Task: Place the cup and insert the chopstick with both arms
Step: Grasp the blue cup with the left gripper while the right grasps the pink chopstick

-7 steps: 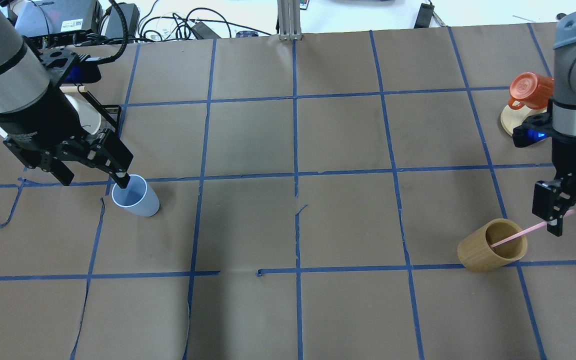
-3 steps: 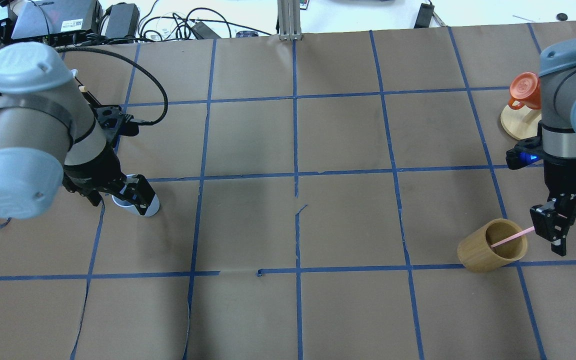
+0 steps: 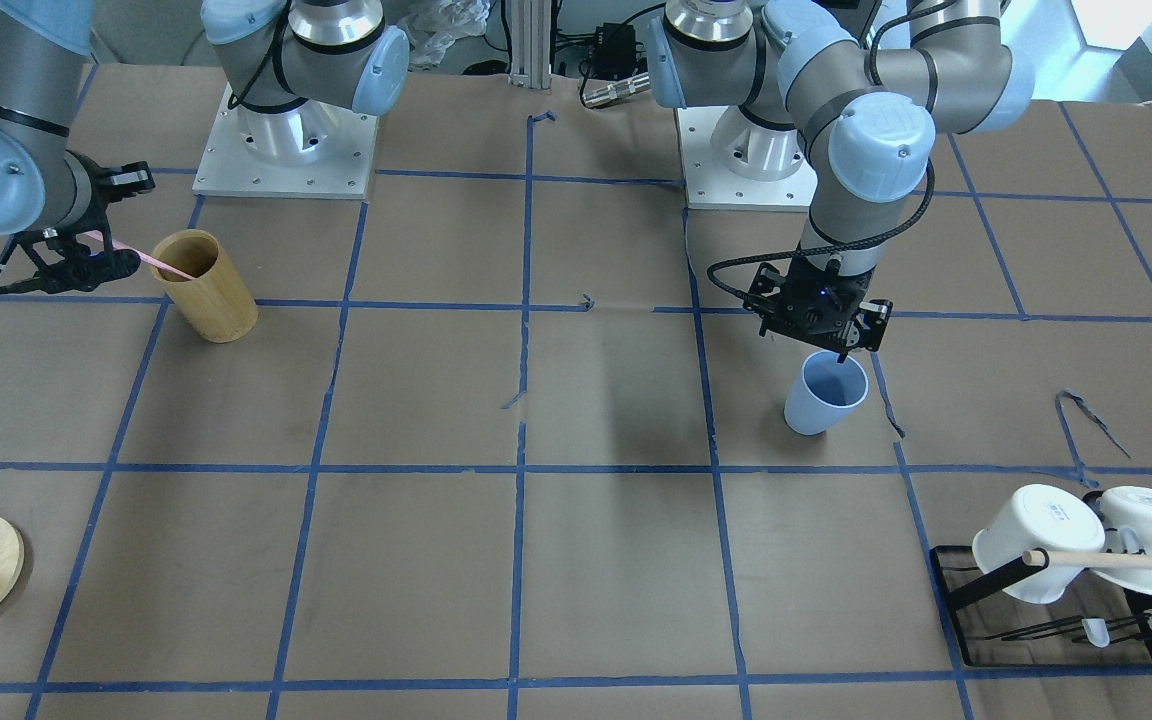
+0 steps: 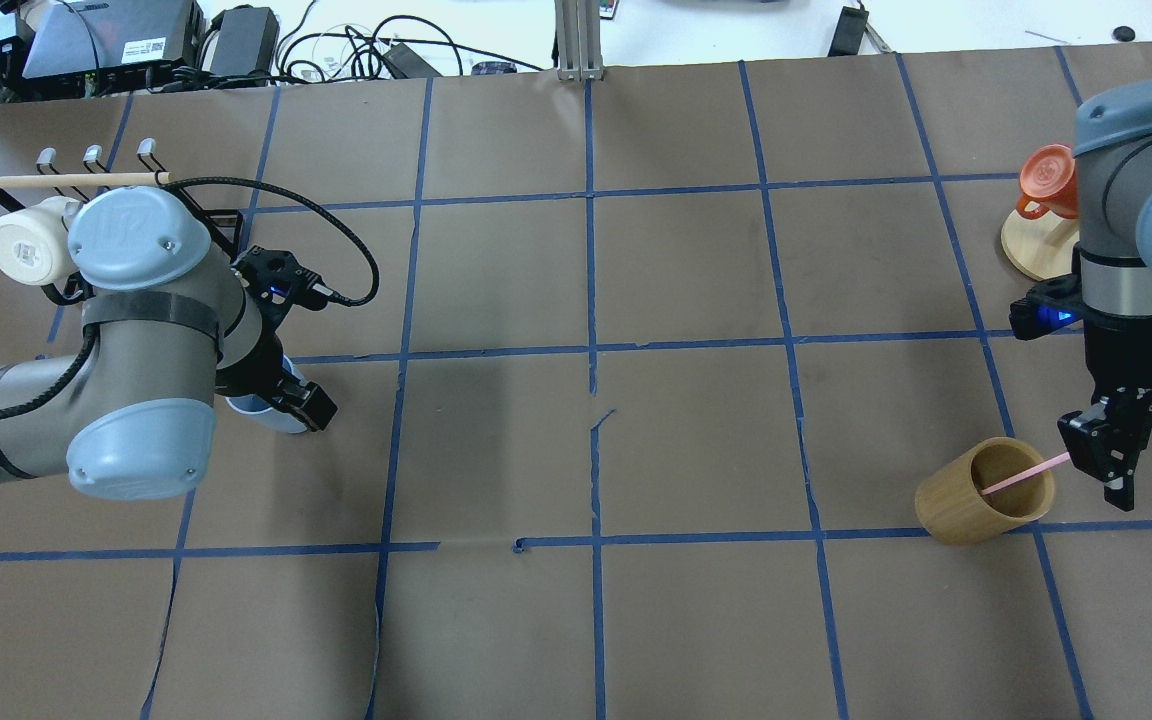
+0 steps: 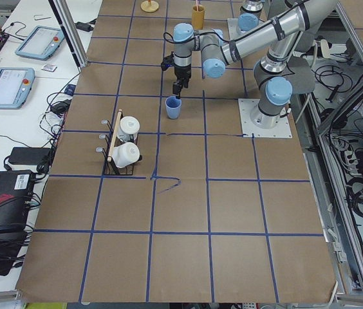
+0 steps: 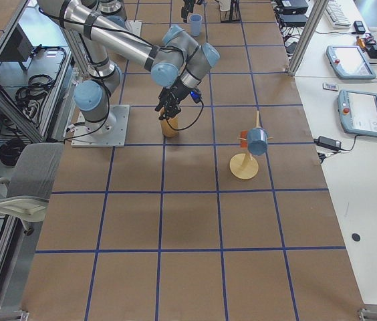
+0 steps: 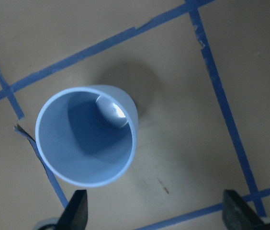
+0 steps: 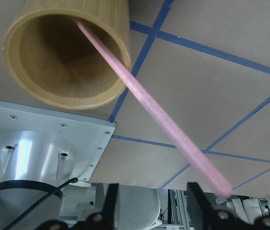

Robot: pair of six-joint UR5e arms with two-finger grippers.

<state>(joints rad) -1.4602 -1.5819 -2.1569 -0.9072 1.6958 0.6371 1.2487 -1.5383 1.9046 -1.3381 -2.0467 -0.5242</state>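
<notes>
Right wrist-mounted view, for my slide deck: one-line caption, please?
Pink chopstick leans in the bamboo cup; right tool open, not gripping it.

Robotics laboratory. Evidence: paper-covered table [image 4: 686, 270] gridded with blue tape [image 4: 592, 300], industrial arms [image 3: 876, 130] bolted to base plates [image 3: 336, 170], teach pendants [image 5: 4, 87] on side benches, loose cabling [image 4: 356, 55].

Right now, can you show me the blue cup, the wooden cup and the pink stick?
blue cup [image 3: 811, 412]: front-facing view, on its outer side wall.
wooden cup [image 4: 951, 510]: overhead view, on its outer side wall.
pink stick [image 8: 159, 115]: right wrist view, about midway along its shaft.
</notes>
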